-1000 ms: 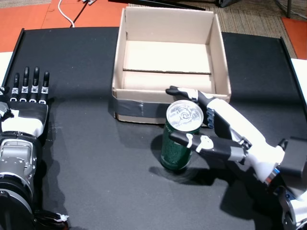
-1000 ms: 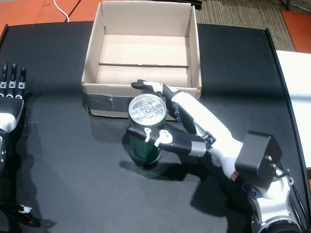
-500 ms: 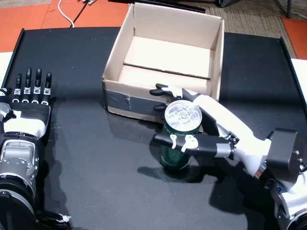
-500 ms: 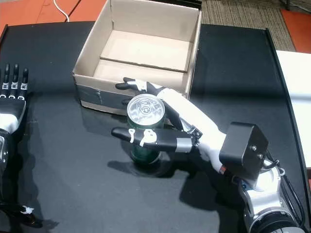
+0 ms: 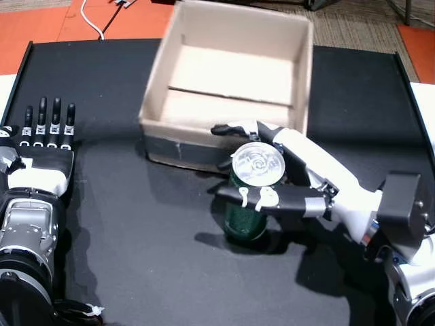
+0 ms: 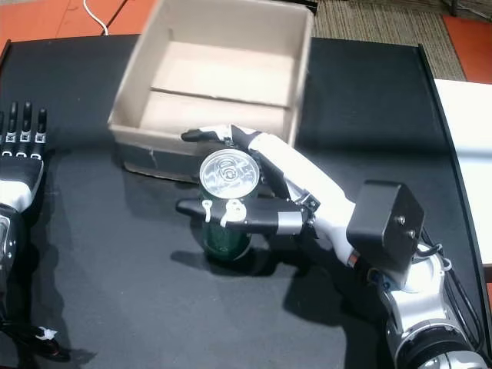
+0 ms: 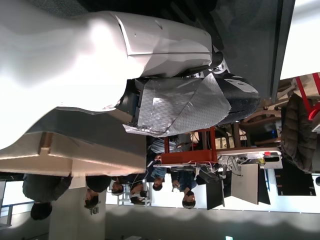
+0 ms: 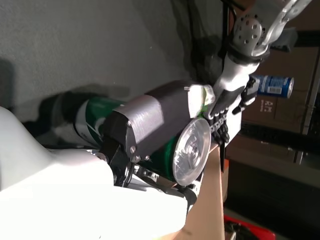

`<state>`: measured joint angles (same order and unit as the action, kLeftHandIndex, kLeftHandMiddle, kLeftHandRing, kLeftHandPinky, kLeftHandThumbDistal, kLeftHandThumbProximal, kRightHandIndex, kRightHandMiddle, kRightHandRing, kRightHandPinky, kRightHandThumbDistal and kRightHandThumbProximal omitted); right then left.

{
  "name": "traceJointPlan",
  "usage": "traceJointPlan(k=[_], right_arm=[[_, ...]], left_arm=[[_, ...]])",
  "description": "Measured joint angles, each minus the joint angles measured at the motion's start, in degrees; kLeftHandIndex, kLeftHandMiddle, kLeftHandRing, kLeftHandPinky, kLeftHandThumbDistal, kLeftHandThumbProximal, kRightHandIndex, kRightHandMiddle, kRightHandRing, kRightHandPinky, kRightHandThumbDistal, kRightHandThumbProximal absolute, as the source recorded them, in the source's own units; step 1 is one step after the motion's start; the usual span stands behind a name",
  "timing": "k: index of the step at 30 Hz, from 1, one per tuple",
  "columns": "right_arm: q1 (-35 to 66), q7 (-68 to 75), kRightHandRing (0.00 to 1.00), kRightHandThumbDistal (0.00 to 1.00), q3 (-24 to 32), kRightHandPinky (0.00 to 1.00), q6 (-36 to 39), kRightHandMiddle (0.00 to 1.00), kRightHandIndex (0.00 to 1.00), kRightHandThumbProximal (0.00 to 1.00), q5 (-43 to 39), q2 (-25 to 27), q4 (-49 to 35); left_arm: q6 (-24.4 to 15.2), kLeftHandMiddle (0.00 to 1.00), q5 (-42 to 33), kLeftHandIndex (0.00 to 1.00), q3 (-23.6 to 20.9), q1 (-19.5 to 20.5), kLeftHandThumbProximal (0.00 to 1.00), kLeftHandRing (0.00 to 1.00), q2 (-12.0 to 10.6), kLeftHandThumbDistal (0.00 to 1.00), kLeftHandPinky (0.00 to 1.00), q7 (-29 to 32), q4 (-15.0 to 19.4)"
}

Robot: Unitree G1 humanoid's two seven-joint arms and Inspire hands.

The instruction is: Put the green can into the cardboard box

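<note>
The right hand [image 5: 285,180] is wrapping thumb and fingers around the green can [image 5: 250,197], tightening since a second ago and nudging the cardboard box [image 5: 204,139] askew. The can is standing on the desk [image 5: 136,231], just before the box. The left hand [image 5: 41,146] is resting flat, fingers spread, holding nothing.

- Black counter [image 5: 136,258] filling most of both head views, matte, faintly scuffed.
- Orange floor [image 5: 47,20] beyond its far edge, crossed by a white cable [image 5: 94,19].
- Grey-brown carpet [image 5: 353,27] at the far right.
- White surface [image 6: 465,154] beside the counter's right edge.
- People [image 7: 175,185] standing in a bright room, red frame [image 7: 187,152] close by.
</note>
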<state>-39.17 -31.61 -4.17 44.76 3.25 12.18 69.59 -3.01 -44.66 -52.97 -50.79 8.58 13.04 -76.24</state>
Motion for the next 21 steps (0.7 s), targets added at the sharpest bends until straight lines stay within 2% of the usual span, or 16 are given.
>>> traceJointPlan(k=[2, 5, 6, 12, 14, 21], right_arm=[[-0.58, 2.73, 0.39, 0.80, -0.58, 0.59, -0.25, 0.35, 0.31, 0.23, 1.44, 0.13, 0.02], [-0.88, 4.63, 0.41, 0.77, -1.47, 0.58, -0.44, 0.37, 0.35, 0.28, 1.82, 0.69, 0.29], [-0.88, 4.82, 0.41, 0.73, -1.55, 0.57, -0.58, 0.38, 0.36, 0.29, 1.96, 0.86, 0.48], [-0.41, 3.70, 0.41, 0.60, -2.01, 0.57, -2.74, 0.38, 0.38, 0.27, 3.87, 1.16, 2.13], [0.20, 3.30, 0.40, 0.55, -2.05, 0.56, -3.54, 0.38, 0.39, 0.26, 4.29, 1.07, 2.48], [0.44, 3.23, 0.38, 0.48, -1.93, 0.56, -3.89, 0.36, 0.38, 0.28, 4.87, 1.08, 2.67]], left_arm=[[-0.03, 0.63, -0.12, 0.58, -0.26, -0.07, 1.00, 0.74, -0.05, 0.00, 0.85, -0.02, 0.00], [-0.04, 0.64, -0.30, 0.58, -0.67, -0.22, 1.00, 0.75, -0.06, 0.00, 0.84, -0.14, 0.02], [-0.05, 0.65, -0.35, 0.59, -0.72, -0.29, 1.00, 0.76, -0.06, 0.00, 0.85, -0.31, 0.04], [-0.06, 0.66, -0.36, 0.59, -0.68, -0.38, 1.00, 0.76, -0.10, 0.00, 0.88, -0.51, 0.04], [-0.06, 0.66, -0.37, 0.59, -0.67, -0.38, 1.00, 0.76, -0.12, 0.00, 0.86, -0.53, 0.05], [-0.09, 0.66, -0.48, 0.59, -0.93, -0.38, 1.00, 0.75, -0.13, 0.00, 0.85, -0.80, 0.19]])
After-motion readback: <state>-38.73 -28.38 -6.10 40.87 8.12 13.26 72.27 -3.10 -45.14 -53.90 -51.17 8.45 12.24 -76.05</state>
